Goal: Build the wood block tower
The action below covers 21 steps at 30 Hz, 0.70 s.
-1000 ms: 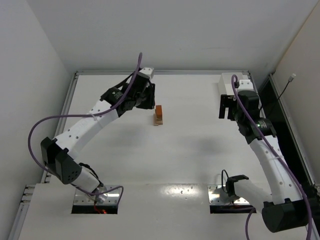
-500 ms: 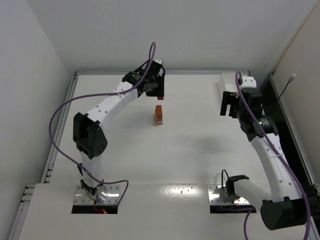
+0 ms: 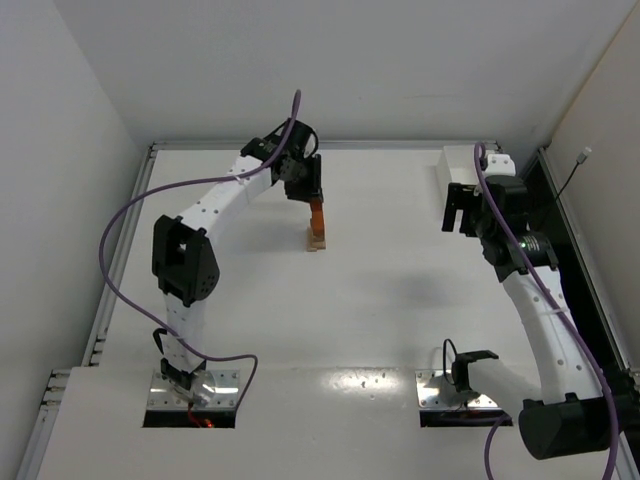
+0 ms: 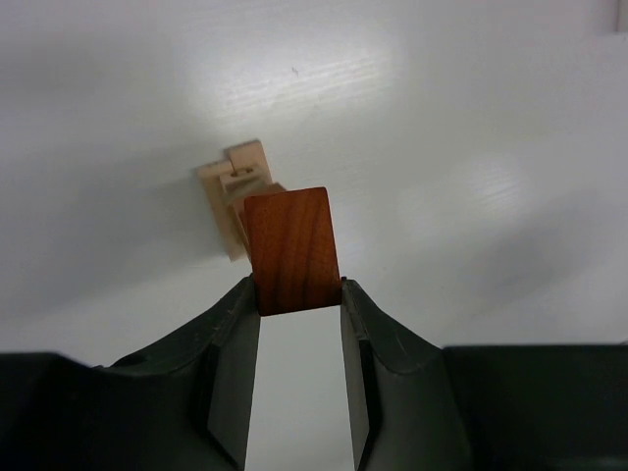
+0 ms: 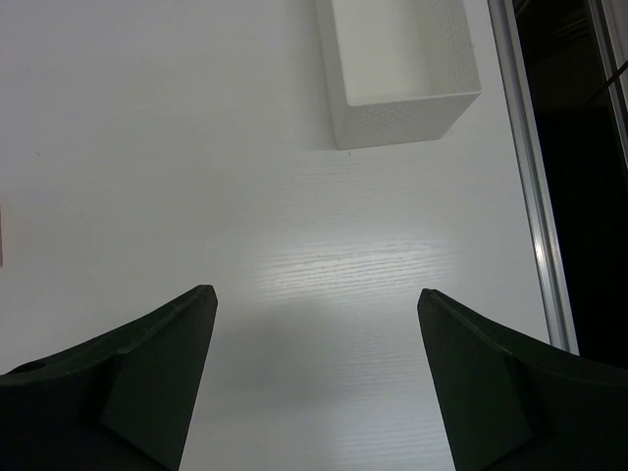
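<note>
In the middle of the table stands the wood block tower (image 3: 317, 240), a small stack with pale tan blocks at its base. My left gripper (image 3: 314, 198) hangs right over it, shut on a reddish-brown block (image 3: 316, 213). In the left wrist view that block (image 4: 291, 250) is pinched between the two dark fingers (image 4: 235, 334) and covers most of the stack. Only pale tan blocks (image 4: 234, 186) peek out at its upper left, and I cannot tell whether the held block touches them. My right gripper (image 3: 459, 210) hovers far to the right, open and holding nothing (image 5: 314, 304).
A white rectangular tray (image 3: 460, 165) sits at the back right corner, and its inside shows no blocks in the right wrist view (image 5: 397, 59). A metal rail (image 5: 525, 167) and a dark gap (image 5: 584, 147) border the table's right edge. White walls enclose the back and the left.
My left gripper has swung right from beside the tower and come down over it with the reddish-brown block. The right arm has hardly moved.
</note>
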Each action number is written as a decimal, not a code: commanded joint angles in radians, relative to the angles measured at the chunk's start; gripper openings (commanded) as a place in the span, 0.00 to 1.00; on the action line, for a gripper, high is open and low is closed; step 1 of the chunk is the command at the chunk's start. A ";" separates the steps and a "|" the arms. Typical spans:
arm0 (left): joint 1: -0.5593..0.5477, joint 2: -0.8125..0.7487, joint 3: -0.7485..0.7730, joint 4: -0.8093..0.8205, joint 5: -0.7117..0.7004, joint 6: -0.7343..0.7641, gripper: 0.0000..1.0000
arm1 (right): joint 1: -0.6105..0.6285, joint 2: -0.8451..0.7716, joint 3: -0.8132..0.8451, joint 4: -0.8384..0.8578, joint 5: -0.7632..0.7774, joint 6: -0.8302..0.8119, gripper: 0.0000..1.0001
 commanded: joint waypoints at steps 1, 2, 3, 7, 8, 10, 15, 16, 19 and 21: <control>-0.002 -0.053 -0.056 -0.037 0.099 -0.010 0.00 | -0.004 0.006 0.033 0.025 -0.016 0.007 0.81; -0.002 -0.067 -0.066 -0.037 0.111 -0.010 0.00 | -0.004 0.006 0.033 0.025 -0.016 0.007 0.81; -0.002 -0.067 -0.066 -0.037 0.123 -0.021 0.00 | -0.004 0.006 0.033 0.025 -0.016 0.007 0.81; -0.002 -0.076 -0.066 -0.046 0.134 -0.021 0.00 | -0.004 0.006 0.024 0.025 -0.016 0.007 0.81; -0.002 -0.076 -0.066 -0.046 0.134 -0.021 0.00 | -0.004 -0.003 0.024 0.025 -0.025 0.007 0.81; -0.002 -0.076 -0.057 -0.046 0.134 -0.021 0.00 | -0.004 -0.003 0.015 0.025 -0.025 0.007 0.81; -0.002 -0.067 -0.056 -0.037 0.143 -0.021 0.00 | -0.004 -0.022 0.005 0.025 -0.025 0.007 0.81; -0.002 -0.058 -0.056 -0.037 0.143 -0.021 0.00 | -0.004 -0.022 0.005 0.025 -0.025 0.007 0.81; -0.002 -0.049 -0.056 -0.037 0.143 -0.021 0.00 | -0.004 -0.022 0.005 0.025 -0.025 0.007 0.81; -0.002 -0.036 -0.056 -0.037 0.143 -0.021 0.00 | -0.004 -0.022 0.005 0.025 -0.025 0.007 0.81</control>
